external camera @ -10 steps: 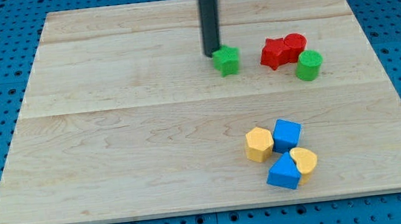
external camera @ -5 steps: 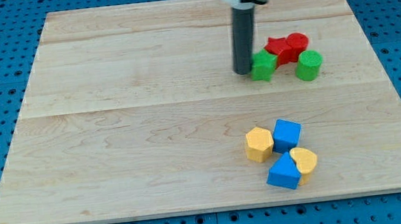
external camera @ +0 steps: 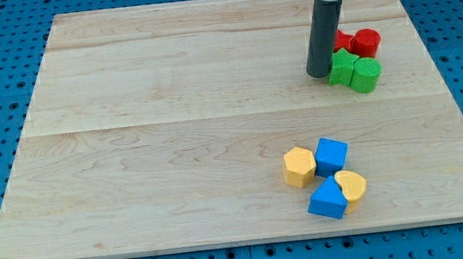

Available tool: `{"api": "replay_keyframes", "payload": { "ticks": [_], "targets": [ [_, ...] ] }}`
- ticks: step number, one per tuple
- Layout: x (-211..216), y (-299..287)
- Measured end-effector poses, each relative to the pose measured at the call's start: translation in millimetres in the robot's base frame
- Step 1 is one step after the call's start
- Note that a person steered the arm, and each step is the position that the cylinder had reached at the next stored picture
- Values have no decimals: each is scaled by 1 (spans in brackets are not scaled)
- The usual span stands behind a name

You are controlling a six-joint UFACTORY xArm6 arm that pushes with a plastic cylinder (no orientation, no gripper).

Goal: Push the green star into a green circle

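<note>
The small green wooden star block (external camera: 342,69) sits right against my tip (external camera: 319,75), on the side of my tip that faces the view's right. On the far side of the star, still going toward the view's right, is the green round block, the circle (external camera: 365,74). The star and the circle look like they are touching, side by side. So from my tip the line goes star first, then circle, almost straight toward the view's right and a tiny bit toward the view's bottom. I think the job looks done or very nearly done, because the two green blocks are pressed together.

The star has no long side that I can make out; it is a chunky little shape.

I have no jaws at all. There is just a straight dark rod, so nothing opens, nothing closes, and nothing is held. My tip only leans on the star's edge.

Just past my tip toward the view's top are two red blocks. A red block (external camera: 342,42) peeks out beside the rod, and its shape is hard to tell. A red round block (external camera: 367,42) is next to it. Both are close above the green pair.

Far from my tip, toward the view's bottom, is a clump of two blue blocks (external camera: 331,155) (external camera: 327,199) and two yellow blocks (external camera: 299,166) (external camera: 352,186) on the pale wooden board (external camera: 146,138).
</note>
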State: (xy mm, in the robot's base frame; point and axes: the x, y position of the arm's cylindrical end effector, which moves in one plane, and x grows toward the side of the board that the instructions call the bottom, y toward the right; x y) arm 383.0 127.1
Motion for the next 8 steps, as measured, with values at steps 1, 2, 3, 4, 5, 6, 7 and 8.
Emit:
{"api": "replay_keyframes", "payload": {
  "ticks": [1, 2, 3, 4, 5, 6, 7, 8],
  "targets": [
    [0, 1],
    [2, 12],
    [18, 21],
    [8, 22],
    [4, 24],
    [9, 26],
    [10, 27],
    [19, 40]
  ]
}}
